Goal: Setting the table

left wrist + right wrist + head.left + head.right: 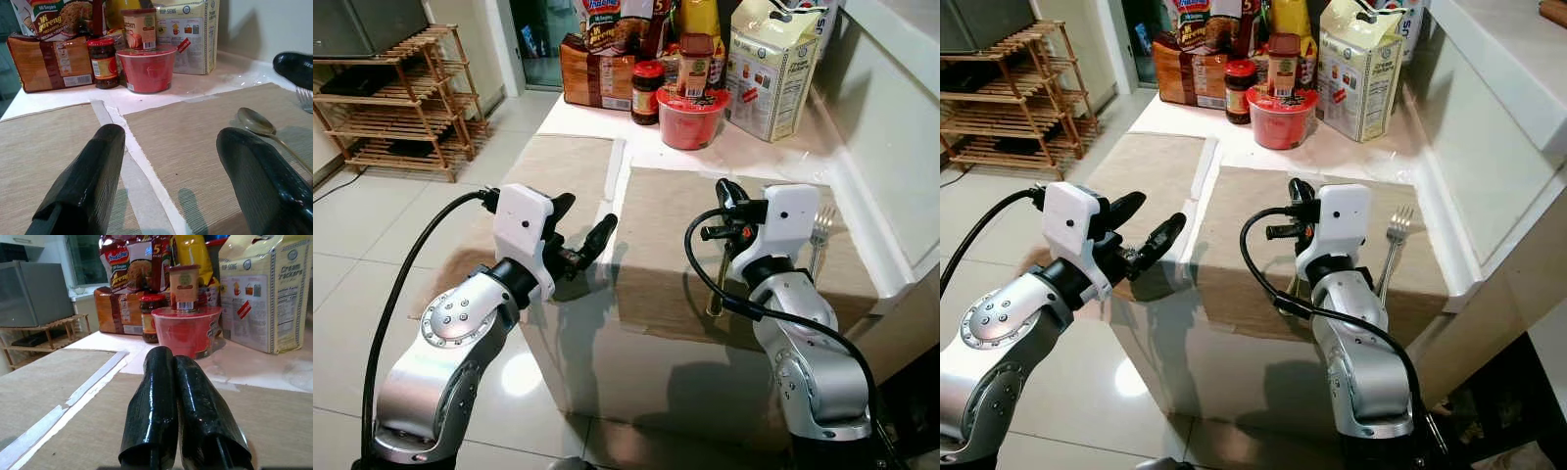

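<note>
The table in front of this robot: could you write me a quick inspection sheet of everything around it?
Surface: white table carrying two woven beige placemats, side by side.
Job's things: silver metal fork and gold-coloured spoon lying on the right-hand mat.
Clutter: red plastic bowl, red-lidded dark jar, cream carton, noodle packets at the far end.
Grippers: left gripper open beside the table edge; right gripper shut, empty, above the right mat.
Cables: black cable looping along each arm.
Surroundings: wooden slatted rack on tiled floor.

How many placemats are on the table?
2. One placemat lies on the robot's left, under the left gripper; the other lies on the right, holding the fork and spoon.
</note>
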